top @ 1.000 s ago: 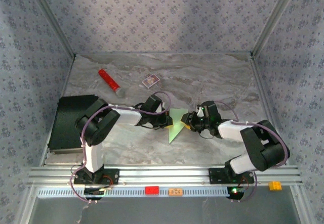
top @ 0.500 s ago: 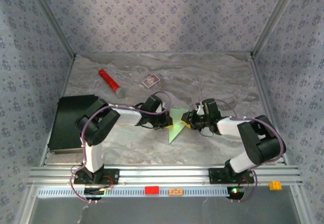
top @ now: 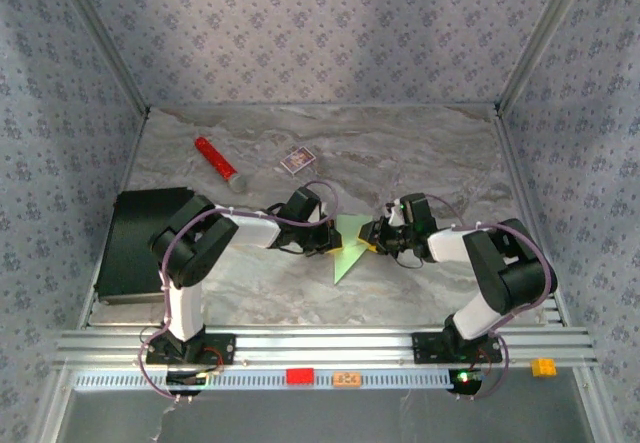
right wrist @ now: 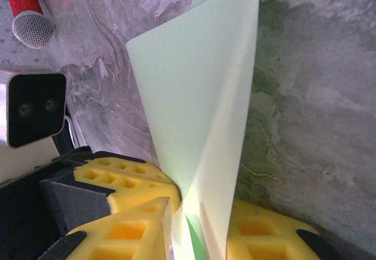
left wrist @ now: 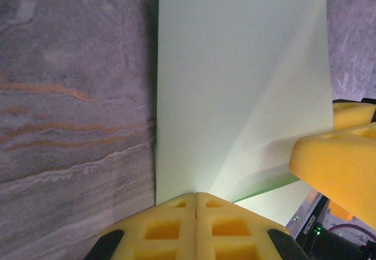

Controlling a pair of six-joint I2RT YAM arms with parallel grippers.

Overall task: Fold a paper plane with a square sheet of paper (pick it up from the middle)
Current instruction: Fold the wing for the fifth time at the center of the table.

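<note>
The square sheet of paper (top: 347,250), pale green and creased to a pointed triangle, lies mid-table between both grippers. My left gripper (top: 328,238) sits at its left edge. In the left wrist view its yellow pads (left wrist: 196,194) are shut together, tips on the paper (left wrist: 235,66). My right gripper (top: 372,238) is at the sheet's right side. In the right wrist view a raised flap of the paper (right wrist: 200,84) stands between the right gripper's pads (right wrist: 200,213), which touch it on both sides. The left gripper's fingers (right wrist: 123,172) press close beside it.
A red cylinder (top: 215,160) and a small purple-and-white card box (top: 296,160) lie at the back left. A black slab (top: 140,243) sits at the left edge. An aluminium rail (top: 320,348) runs along the front, and patterned walls enclose the table.
The right gripper's jaws have narrowed onto the raised paper flap and the right arm's elbow has swung slightly left. The left arm and the sheet have stayed put.
</note>
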